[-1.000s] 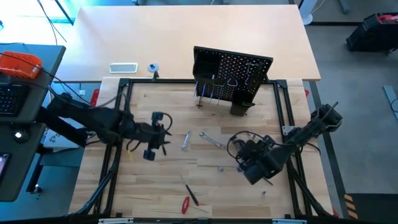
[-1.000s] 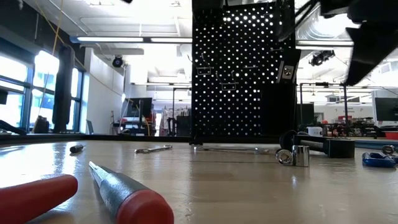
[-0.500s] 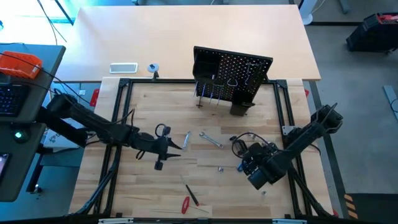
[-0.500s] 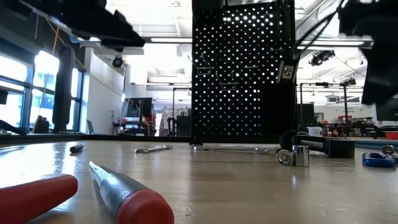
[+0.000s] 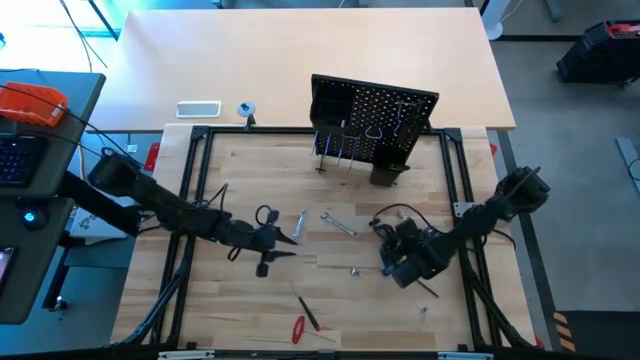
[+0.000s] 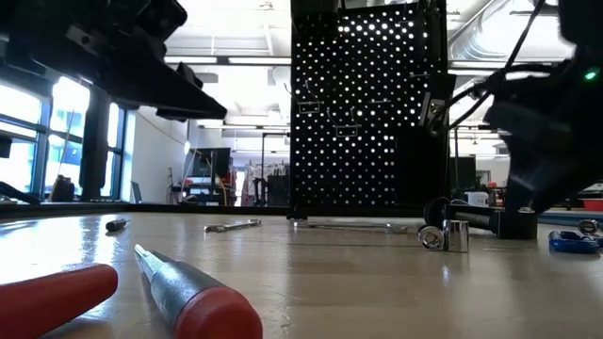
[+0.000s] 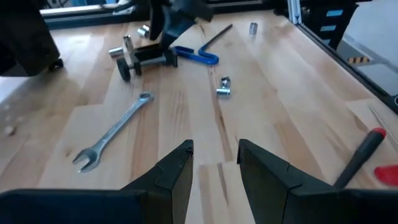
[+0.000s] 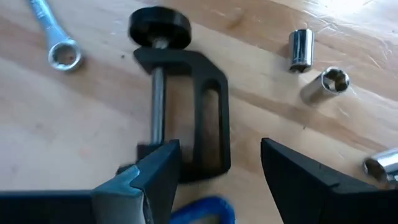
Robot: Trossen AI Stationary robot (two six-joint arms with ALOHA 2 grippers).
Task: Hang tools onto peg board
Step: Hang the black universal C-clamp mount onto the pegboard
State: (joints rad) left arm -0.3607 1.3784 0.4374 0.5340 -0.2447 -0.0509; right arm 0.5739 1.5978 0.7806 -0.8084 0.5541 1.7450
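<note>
Looking past the right tool (image 8: pixel 221 155), a black clamp (image 8: pixel 214 68) is seen lying flat on the table (image 8: pixel 74 124), just in front of it. The right tool is held partly open and nothing is gripped in it. The long side of the clamp is pointed straight away from the tool, with the round knob at the far end and the foot at the near end. The near end is found between the two fingers, closer to one finger than to the other, and a small part of it is hidden behind that finger. So it is judged that the tool must be slid a little sideways and then brought down, so that the clamp's frame is caught across its short side.

Three shiny sockets (image 8: pixel 301 46) are seen near the clamp, and a blue hex key (image 8: pixel 199 208) is seen close under the tool. It is thought that these could be bumped.

The left tool (image 7: pixel 216 155) is kept over bare table, partly open, with nothing in it. A silver wrench (image 7: pixel 115 134) is seen near it, but the clamp is well apart from it. The right arm is plainly the nearer one.

The peg board (image 5: pixel 375 120) is stood upright at the far edge of the table, beyond the clamp.
</note>
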